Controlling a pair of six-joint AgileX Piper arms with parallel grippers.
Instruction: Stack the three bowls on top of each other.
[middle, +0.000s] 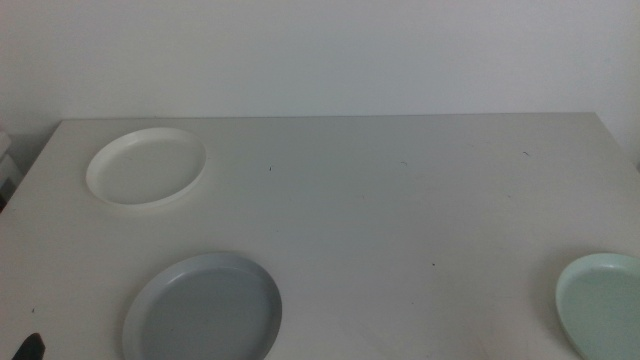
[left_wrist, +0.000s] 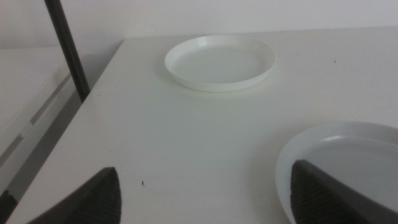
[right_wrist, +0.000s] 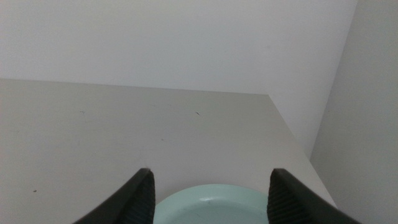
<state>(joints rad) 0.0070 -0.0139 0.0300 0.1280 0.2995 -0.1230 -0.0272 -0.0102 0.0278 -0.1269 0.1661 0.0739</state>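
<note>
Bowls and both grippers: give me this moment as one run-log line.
white bowl, grey-blue bowl, mint bowl: apart, unstacked | left gripper: open by grey-blue | right gripper: part open over mint

From the white bowl (middle: 146, 167) I see bare table (middle: 400, 210) running toward the mint bowl (middle: 603, 305). The grey-blue bowl (middle: 204, 308) lies nearer me, apart. A dark pole (left_wrist: 67, 46) stands off the table's edge beside the white bowl.

My left gripper (left_wrist: 205, 193) shows as two dark, matte wedges at the lower left and lower right of its wrist picture, each with a sloping upper edge. My right gripper (right_wrist: 210, 196) shows two similar near-black jaws with rounded inner corners, at the lower centre of its wrist picture. In the middle view only a small black tip (middle: 30, 346) of me shows, at the lower left corner.
</note>
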